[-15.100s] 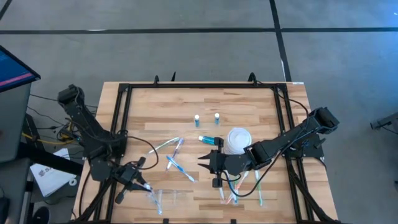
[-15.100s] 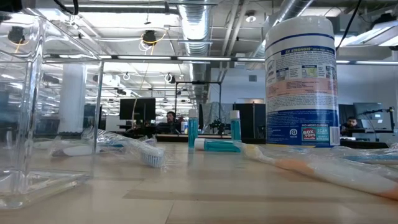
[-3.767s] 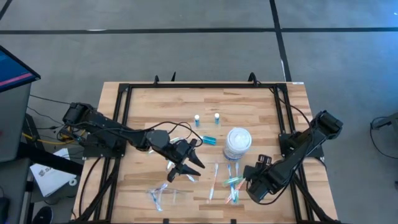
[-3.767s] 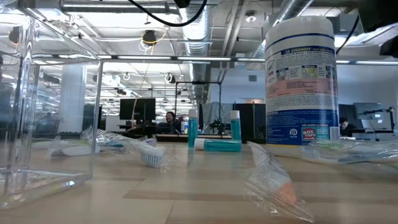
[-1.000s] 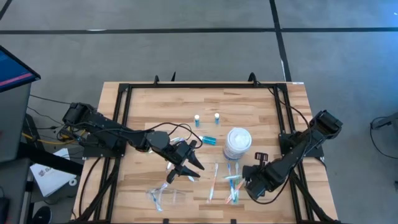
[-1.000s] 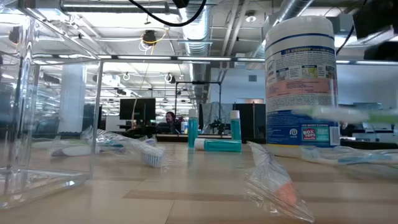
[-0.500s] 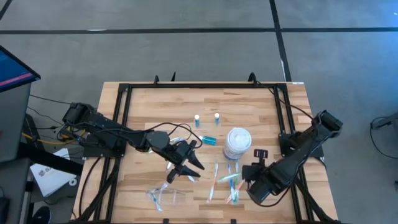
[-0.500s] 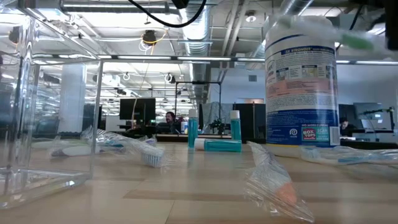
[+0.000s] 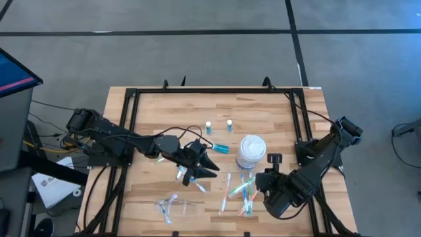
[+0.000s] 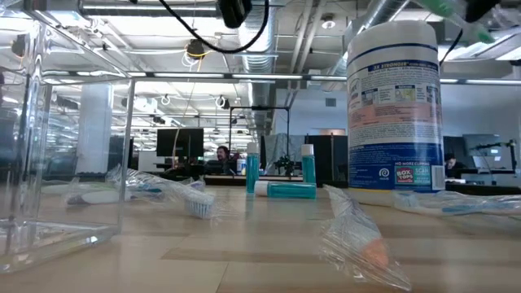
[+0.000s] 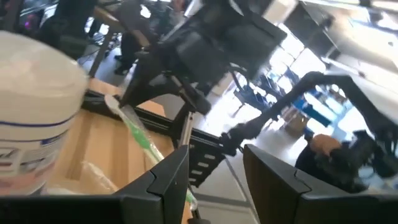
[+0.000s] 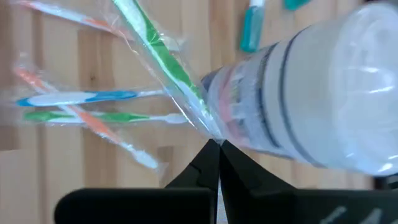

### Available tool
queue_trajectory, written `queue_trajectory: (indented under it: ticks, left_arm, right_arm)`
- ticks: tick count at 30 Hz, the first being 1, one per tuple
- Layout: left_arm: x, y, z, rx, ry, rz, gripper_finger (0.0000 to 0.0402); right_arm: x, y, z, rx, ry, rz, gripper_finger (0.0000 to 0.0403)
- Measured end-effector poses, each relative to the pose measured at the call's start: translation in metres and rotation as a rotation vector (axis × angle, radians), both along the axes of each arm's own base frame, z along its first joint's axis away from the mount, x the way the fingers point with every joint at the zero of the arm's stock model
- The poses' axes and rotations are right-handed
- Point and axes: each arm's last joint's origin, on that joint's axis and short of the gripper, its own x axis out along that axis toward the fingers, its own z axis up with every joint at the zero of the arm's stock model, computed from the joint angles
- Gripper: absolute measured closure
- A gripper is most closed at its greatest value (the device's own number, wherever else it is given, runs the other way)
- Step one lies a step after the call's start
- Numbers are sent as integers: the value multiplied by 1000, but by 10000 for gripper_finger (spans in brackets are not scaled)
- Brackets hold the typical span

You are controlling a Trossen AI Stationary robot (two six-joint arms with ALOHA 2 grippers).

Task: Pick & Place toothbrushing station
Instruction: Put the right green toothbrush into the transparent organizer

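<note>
My right gripper [image 9: 255, 184] is shut on a green toothbrush [image 12: 163, 61] in a clear wrapper, raised above several wrapped toothbrushes [image 9: 247, 205] that lie flat on the table near the front right. In the low view the green toothbrush [image 10: 456, 11] shows high up by the white tub [image 10: 395, 106]. My left gripper [image 9: 212, 161] hovers open left of the tub [image 9: 252, 150], above another wrapped toothbrush [image 9: 197, 187]. Two blue bottles [image 9: 208, 126] [image 9: 229, 124] stand upright, and a third [image 9: 220, 147] lies on its side. A clear plastic box stands at the front left. My right gripper pinches one end of the wrapped green toothbrush [image 12: 208, 132] between its two fingertips [image 12: 211, 163]. The fingers slant down toward the table's left, roughly in line with the brush. The toothbrush sticks out ahead of the fingers, lifted clear of the table and of the others.
The tall white wipes tub stands just beyond my right gripper. A clear plastic box [image 10: 57, 138] shows at the left of the low view. A black frame [image 9: 131, 99] runs round the table's edges. People sit in the room beyond the table.
My right gripper has risen with the green toothbrush, which has climbed from the tub's mid height to above its lid in the low view. My left gripper has shifted slightly toward the tub and turned, staying open.
</note>
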Motion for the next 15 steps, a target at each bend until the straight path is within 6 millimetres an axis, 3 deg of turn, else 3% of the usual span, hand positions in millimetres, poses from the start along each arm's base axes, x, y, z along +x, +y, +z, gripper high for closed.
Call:
queue_trajectory:
  ticks: [10,15]
  left_arm:
    - [8,11,-8,-176,78,44,253]
    - [21,5,-26,-235,65,34,253]
  right_arm:
    - [6,-3,17,-79,-52,87,403]
    - [11,-5,24,-117,-75,121,403]
